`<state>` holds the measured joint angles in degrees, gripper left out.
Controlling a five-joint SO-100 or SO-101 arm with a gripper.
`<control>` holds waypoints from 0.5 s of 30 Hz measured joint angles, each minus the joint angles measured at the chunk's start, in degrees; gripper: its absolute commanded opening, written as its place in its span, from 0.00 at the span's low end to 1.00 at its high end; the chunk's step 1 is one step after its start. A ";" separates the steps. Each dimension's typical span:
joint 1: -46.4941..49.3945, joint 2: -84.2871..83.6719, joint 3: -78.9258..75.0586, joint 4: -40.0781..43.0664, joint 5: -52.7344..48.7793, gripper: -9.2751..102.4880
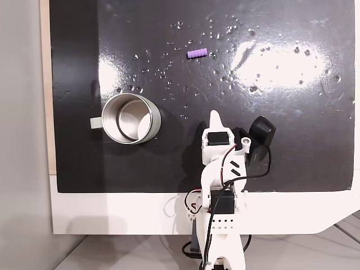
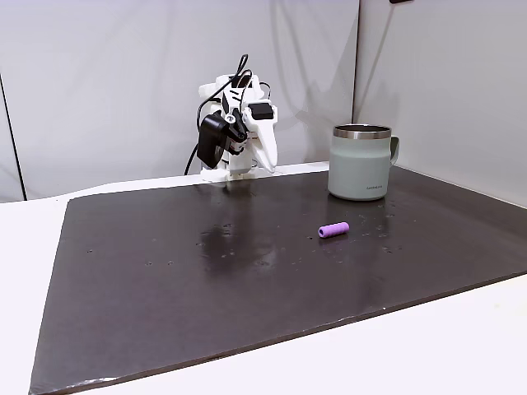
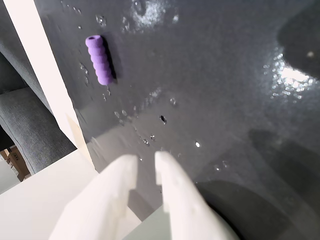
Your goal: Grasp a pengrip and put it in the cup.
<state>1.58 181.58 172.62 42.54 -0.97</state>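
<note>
The purple pengrip [image 3: 99,59] lies alone on the dark tabletop [image 3: 210,75], upper left of the wrist view, well apart from the cup [image 1: 130,118]. The fingers [image 3: 172,180] are nearly together, holding nothing. It looks light, soft and ribbed, so pinch across its middle.

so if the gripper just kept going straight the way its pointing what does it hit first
Probably the bare black mat. In the wrist view the gripper aims at empty mat, with the pengrip off to the left of that line, though depth is unclear.
</note>
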 measured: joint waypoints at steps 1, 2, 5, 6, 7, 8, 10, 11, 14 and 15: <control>0.00 0.00 0.00 0.00 0.00 0.08; 0.00 0.00 0.00 0.00 -0.53 0.08; -0.18 0.00 0.00 0.00 -1.14 0.08; -0.26 0.00 0.00 0.00 -1.23 0.08; -0.26 0.00 0.00 0.00 -1.32 0.08; -0.18 0.00 0.00 0.00 -1.41 0.08; -0.18 0.00 0.00 0.00 -1.41 0.08; -0.18 0.00 0.00 0.00 -1.41 0.08; -0.18 0.00 0.00 0.00 -1.41 0.08; -0.18 0.00 0.00 0.00 -1.41 0.08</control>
<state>1.41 181.58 172.62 42.54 -2.37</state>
